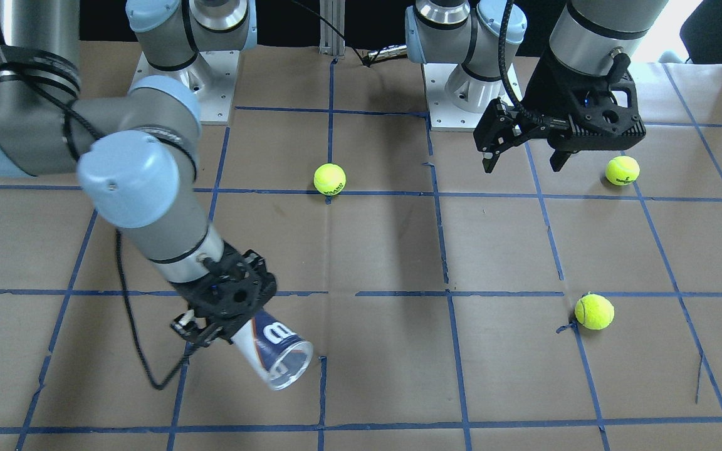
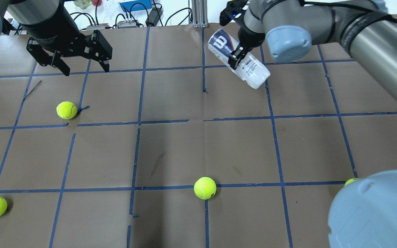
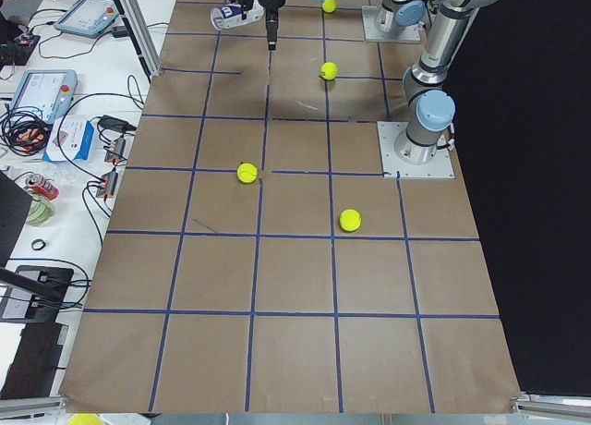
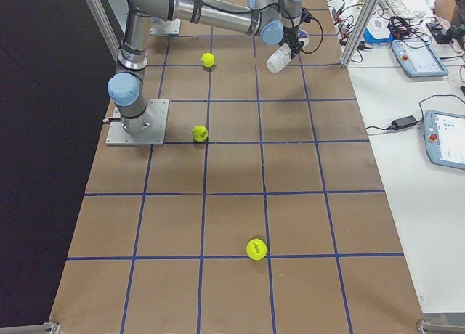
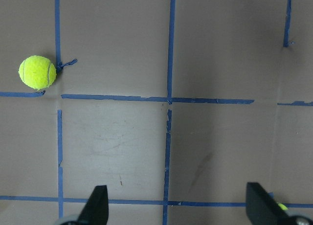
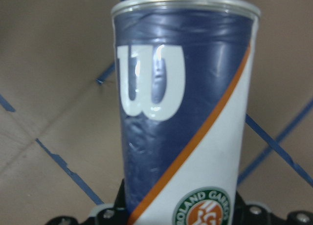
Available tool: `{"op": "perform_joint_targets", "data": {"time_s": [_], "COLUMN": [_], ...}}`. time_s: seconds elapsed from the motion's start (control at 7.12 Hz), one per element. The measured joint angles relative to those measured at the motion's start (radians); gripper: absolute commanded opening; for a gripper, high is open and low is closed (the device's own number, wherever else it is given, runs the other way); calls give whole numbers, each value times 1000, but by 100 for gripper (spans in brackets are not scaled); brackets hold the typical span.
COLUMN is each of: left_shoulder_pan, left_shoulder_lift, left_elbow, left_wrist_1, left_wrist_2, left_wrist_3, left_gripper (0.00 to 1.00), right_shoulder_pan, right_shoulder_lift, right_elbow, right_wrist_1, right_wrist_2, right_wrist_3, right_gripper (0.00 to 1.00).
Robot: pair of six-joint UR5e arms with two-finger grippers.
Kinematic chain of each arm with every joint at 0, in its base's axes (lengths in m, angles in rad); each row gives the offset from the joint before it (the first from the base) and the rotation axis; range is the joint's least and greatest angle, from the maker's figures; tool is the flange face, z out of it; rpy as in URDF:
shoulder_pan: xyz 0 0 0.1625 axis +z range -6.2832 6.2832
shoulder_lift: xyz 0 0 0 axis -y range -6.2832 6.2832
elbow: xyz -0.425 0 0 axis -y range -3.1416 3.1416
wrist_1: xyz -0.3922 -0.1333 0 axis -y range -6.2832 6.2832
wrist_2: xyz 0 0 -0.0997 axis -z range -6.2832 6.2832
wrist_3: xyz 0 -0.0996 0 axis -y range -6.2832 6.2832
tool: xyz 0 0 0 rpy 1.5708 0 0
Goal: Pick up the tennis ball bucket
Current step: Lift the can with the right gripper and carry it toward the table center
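Gripping the tennis ball bucket (image 1: 276,354) aslant, apparently clear of the counter (image 1: 386,250).

Clamped around mid-length by the right claw (image 2: 234,55), over the far side of the counter. May slide through the pads or swing further, given slick plastic and a slanted hold, and would likely roll if dropped. Looks empty through the open end, with no balls seen inside and tennis balls (image 2: 205,188) lying loose on the counter instead. With the left claw (image 1: 522,164) spread wide, holding nothing, well apart.
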Motion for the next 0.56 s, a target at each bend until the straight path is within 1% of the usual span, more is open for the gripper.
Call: {"op": "perform_joint_targets", "data": {"time_s": [0.14, 0.28, 0.42, 0.56], "left_shoulder_pan": [0, 0, 1, 2], "left_shoulder_lift": [0, 0, -1, -1], "left_elbow": [0, 0, 0, 0], "left_wrist_1": [0, 0, 1, 1], "left_wrist_2": [-1, -3, -4, -4], "left_wrist_3": [0, 0, 0, 0], "left_gripper": [100, 100, 100, 100], "right_shoulder_pan": [76, 124, 162, 211], "right_shoulder_lift": [29, 56, 74, 86], "right_elbow": [46, 91, 123, 138], "right_wrist_1": [-111, -215, -283, -313], "right_wrist_2": [0, 0, 0, -4], "right_wrist_3": [-78, -189, -313, -411], "right_gripper": [65, 65, 65, 65]}}
